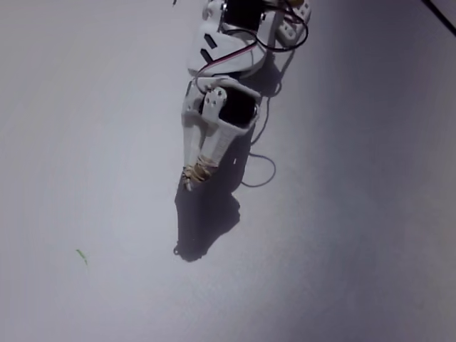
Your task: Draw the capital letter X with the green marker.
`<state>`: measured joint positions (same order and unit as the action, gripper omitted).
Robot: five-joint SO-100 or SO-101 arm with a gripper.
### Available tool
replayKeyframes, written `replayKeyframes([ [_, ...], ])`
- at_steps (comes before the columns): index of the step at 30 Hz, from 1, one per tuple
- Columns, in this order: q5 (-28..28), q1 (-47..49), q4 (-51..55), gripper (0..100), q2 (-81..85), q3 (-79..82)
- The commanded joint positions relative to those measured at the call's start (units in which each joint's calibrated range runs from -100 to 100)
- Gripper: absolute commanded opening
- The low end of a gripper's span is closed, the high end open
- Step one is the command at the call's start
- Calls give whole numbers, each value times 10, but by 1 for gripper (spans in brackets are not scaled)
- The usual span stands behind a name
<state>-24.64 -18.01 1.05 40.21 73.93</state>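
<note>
In the fixed view my white gripper (pixel 193 177) hangs over the upper middle of the white surface, its tips pointing down the picture. The rubber-banded fingertips (pixel 201 171) lie pressed together, shut on nothing. Far to the lower left, well away from the gripper, a tiny green ink dash (pixel 82 256) marks the surface; this is all there is of the capital letter X. The green marker is out of view.
The arm's base and a white block with holes (pixel 293 16) sit at the top edge. A thin cable loop (pixel 261 171) hangs right of the gripper. The gripper's shadow (pixel 205 224) falls just below it. A dark line (pixel 440 14) crosses the top right corner.
</note>
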Motion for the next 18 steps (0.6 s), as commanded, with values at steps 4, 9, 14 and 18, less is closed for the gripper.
replayKeyframes([
  [4, 113, 65, 420, 0, 220, -35],
  [9, 162, 132, 586, 0, 312, -30],
  [14, 174, 154, 699, 0, 374, 1],
  [18, 184, 172, 741, 0, 430, 45],
])
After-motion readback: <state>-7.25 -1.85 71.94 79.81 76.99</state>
